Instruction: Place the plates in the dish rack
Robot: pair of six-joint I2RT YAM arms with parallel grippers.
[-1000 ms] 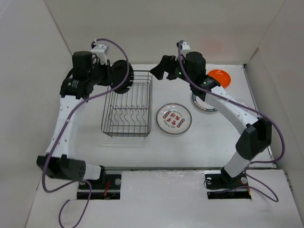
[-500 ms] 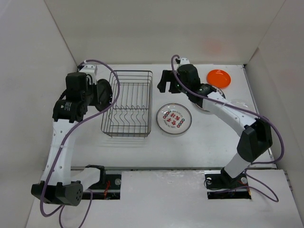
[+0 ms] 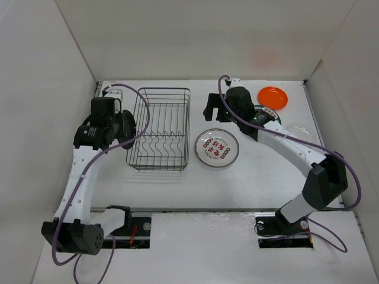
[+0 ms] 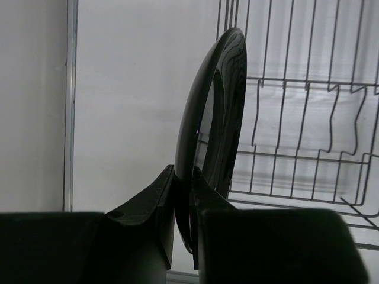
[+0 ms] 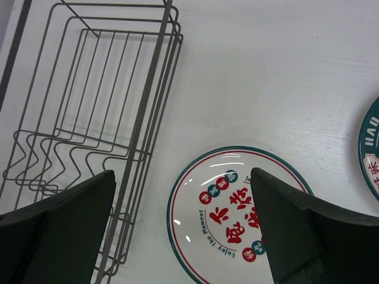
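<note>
The left gripper (image 4: 183, 177) pinches the black plate (image 4: 220, 106) by its rim; the plate stands upright on edge, just outside the rack's (image 5: 145, 118) left side. The right gripper (image 5: 182, 177) hangs with jaws spread wide, holding nothing, above the marked plate (image 5: 234, 219) beside the rack.

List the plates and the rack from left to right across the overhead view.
From the left: black plate → dish rack → white plate with red marks → orange plate.
</note>
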